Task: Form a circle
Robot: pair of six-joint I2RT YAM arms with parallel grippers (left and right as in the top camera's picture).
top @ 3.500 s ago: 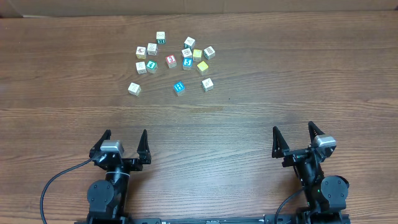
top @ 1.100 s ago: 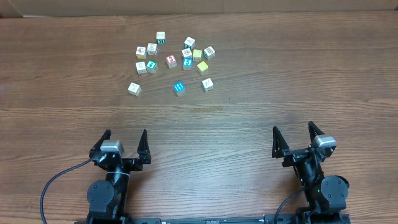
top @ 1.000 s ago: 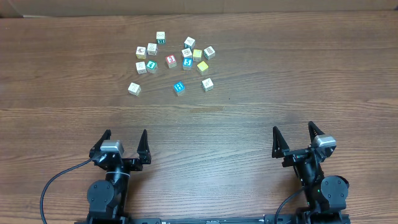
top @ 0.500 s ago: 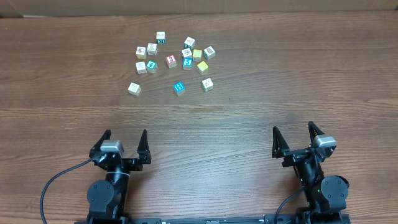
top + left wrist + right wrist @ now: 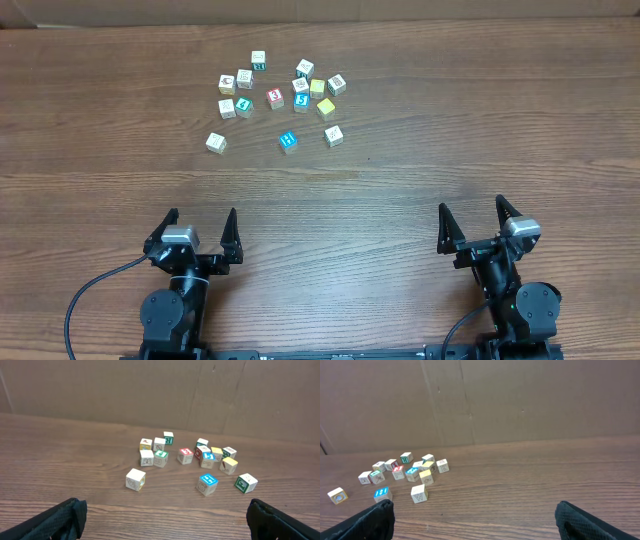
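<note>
overhead, the letter cubes (image 5: 275,98) lie loosely scattered in the upper middle of the frame on the wooden table (image 5: 480,120), not yet a circle. the blue "h" cube (image 5: 288,142) sits at the group's lower edge, a yellow cube (image 5: 325,106) up and right of it. left gripper (image 5: 202,215) and right gripper (image 5: 471,206) rest low in the frame, well apart from the cubes, jaws spread wide, empty.
</note>
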